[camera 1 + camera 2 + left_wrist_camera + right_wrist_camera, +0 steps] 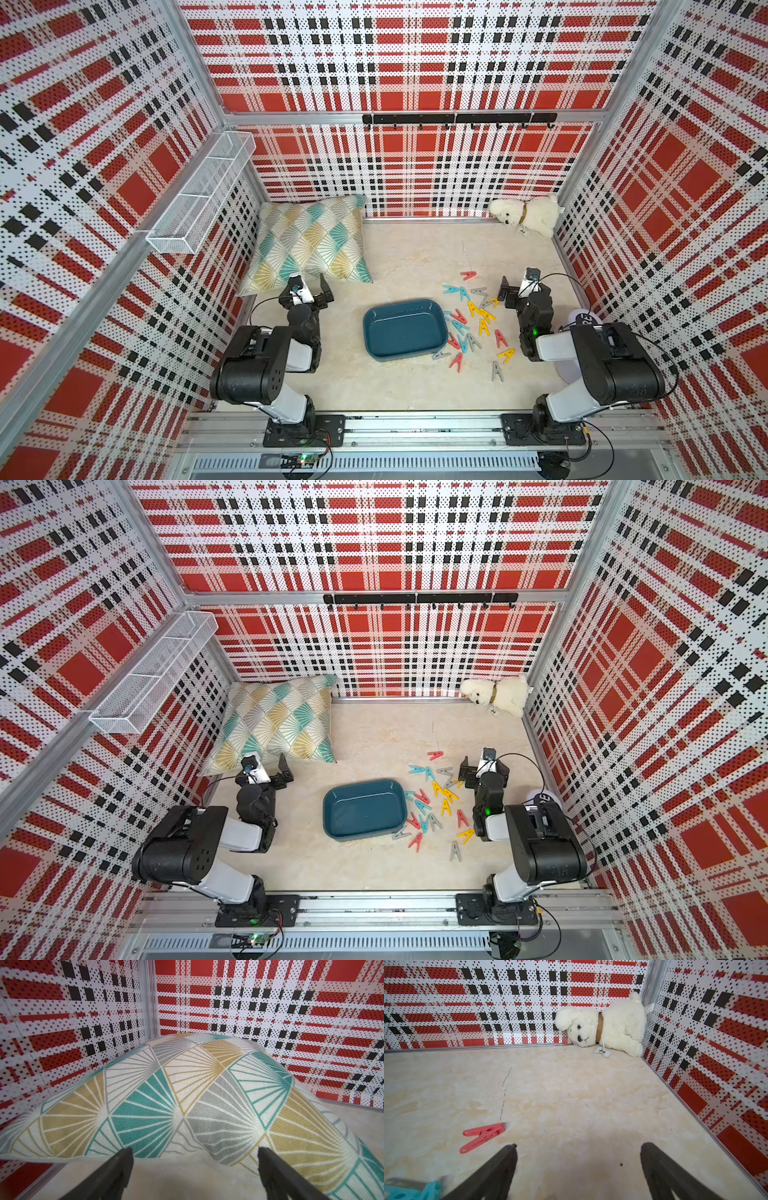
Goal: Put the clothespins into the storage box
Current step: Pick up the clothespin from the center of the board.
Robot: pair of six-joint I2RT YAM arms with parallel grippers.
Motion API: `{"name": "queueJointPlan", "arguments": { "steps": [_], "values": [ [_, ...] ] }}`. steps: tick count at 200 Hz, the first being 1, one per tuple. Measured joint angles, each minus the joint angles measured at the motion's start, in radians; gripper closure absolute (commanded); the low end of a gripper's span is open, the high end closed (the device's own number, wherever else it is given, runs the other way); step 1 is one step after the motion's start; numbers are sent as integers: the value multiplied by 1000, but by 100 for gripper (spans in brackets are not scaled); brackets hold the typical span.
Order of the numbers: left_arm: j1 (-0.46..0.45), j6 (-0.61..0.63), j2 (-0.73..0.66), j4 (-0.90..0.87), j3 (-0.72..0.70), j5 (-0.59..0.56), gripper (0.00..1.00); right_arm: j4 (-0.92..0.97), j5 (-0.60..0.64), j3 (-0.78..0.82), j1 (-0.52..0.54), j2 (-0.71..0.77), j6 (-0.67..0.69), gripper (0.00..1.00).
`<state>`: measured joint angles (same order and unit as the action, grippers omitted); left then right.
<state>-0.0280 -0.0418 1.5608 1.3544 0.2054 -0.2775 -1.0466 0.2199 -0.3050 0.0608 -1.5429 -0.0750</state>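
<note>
The right gripper (579, 1146) hovers low over the table (571, 1088), its two dark fingers spread wide with nothing between them. Just off its left finger lies a single red clothespin (481, 1136), flat on the table and apart from the others. The rest of the clothespins (473, 308) (red, yellow, light blue and grey, about twenty by our count) lie scattered to this gripper's left and back toward its arm's base. They fill the strip between the gripper and the storage box (401, 332). Every one we see lies on the table outside the box, and the nearest few lie right against its wall. Ahead of the right gripper, well apart in the far corner, a white plush dog (608, 1024) lies on its side.

The left gripper (195, 1150) is spread just as wide and holds nothing. Straight ahead of it a patterned pillow (176, 1095) lies in the corner; we cannot tell whether the fingertips touch its edge. The storage box sits to this gripper's right and a little back toward the arm bases, between the two arms.
</note>
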Motion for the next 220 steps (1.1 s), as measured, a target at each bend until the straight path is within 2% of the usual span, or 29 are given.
{"name": "queueJointPlan", "arguments": {
  "steps": [220],
  "values": [
    [0, 0, 0, -1, 0, 7, 1, 1, -12, 0, -1, 0, 2, 0]
  ]
}}
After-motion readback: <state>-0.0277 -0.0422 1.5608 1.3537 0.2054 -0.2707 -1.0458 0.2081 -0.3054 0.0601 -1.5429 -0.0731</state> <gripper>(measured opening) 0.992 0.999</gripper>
